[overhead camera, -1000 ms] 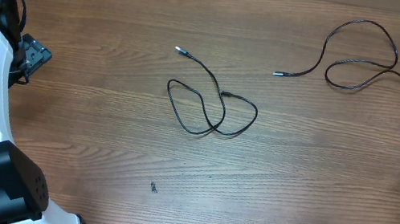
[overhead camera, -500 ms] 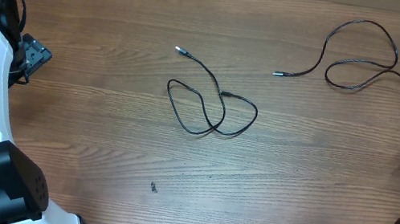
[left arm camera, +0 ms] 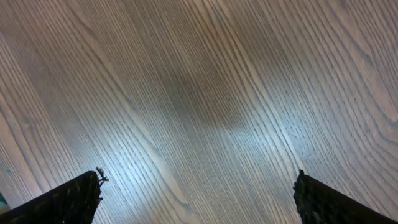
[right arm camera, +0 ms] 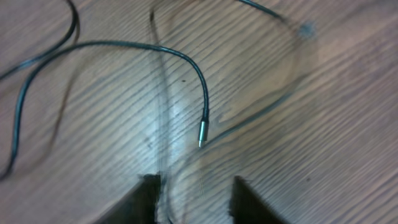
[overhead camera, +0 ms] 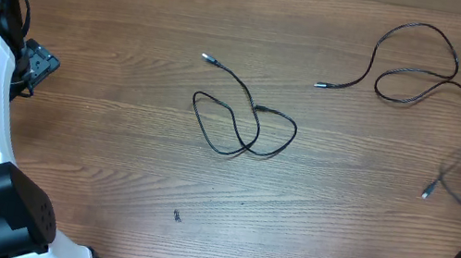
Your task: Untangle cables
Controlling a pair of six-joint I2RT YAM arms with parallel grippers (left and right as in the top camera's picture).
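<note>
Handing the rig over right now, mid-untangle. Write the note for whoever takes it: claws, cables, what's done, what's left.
Left claw: open, empty, over bare table on the left side.
Right claw: jaws apart at the right edge. A blurred third cable runs down toward them; contact unclear.
Centre cable: alone mid-table, looped over itself.
Top-right cable: curled, apart from the centre one. The third cable appears to cross its near end.
Done: centre cable lies clear of the others.
Left: part the two right-hand cables and open the centre loops.
</note>
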